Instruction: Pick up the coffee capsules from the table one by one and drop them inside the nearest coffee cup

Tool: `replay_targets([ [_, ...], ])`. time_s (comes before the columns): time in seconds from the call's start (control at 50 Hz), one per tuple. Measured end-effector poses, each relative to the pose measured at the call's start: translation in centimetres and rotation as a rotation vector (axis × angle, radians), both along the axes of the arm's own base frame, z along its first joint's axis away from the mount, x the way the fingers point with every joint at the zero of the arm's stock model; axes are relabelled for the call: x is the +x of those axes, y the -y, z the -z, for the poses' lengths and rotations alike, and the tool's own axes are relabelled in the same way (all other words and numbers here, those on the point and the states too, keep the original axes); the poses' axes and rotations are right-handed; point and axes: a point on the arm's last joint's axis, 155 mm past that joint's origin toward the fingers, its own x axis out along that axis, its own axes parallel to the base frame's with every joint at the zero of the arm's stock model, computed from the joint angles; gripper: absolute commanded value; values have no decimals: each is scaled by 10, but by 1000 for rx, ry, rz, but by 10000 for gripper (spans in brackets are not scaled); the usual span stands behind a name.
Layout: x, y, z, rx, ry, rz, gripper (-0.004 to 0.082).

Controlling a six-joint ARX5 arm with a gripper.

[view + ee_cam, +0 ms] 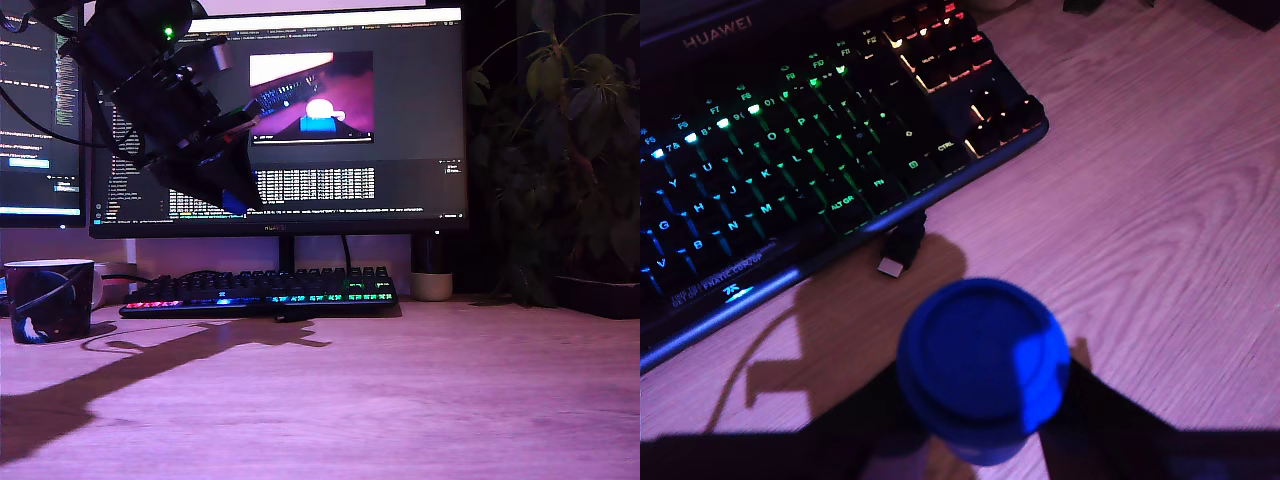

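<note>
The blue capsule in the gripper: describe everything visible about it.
The coffee capsule is bright blue and round, looking like smooth plastic or coated metal, with a raised rim around a flat circular face. It sits clamped between the dark fingers of the gripper, held up above the wooden table near the lit keyboard. The exterior view shows only a blue sliver.

A desk workspace, home office by the look of it, dimly lit in purple. Shown by two monitors [275,120] filled with code and a video window, a backlit mechanical keyboard [262,290] on the wooden desk [400,400], a patterned mug [48,300] at the exterior view's left, and a leafy houseplant [565,150] at its right.
</note>
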Motion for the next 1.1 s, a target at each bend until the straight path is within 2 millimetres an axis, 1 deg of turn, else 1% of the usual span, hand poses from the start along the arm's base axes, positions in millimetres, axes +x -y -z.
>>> replay_targets([
  [0.12,6,2,-6,-15,30,-5,203],
  [0.28,5,1,-6,-14,28,-6,203],
  [0.56,0,-1,1,9,0,2,203],
  [0.74,-4,-4,2,22,-10,8,203],
  [0.86,-6,-12,-4,27,-9,-1,203],
  [0.98,-8,-19,-19,25,27,-3,203],
  [1.1,-12,-34,-29,21,54,-31,203],
])
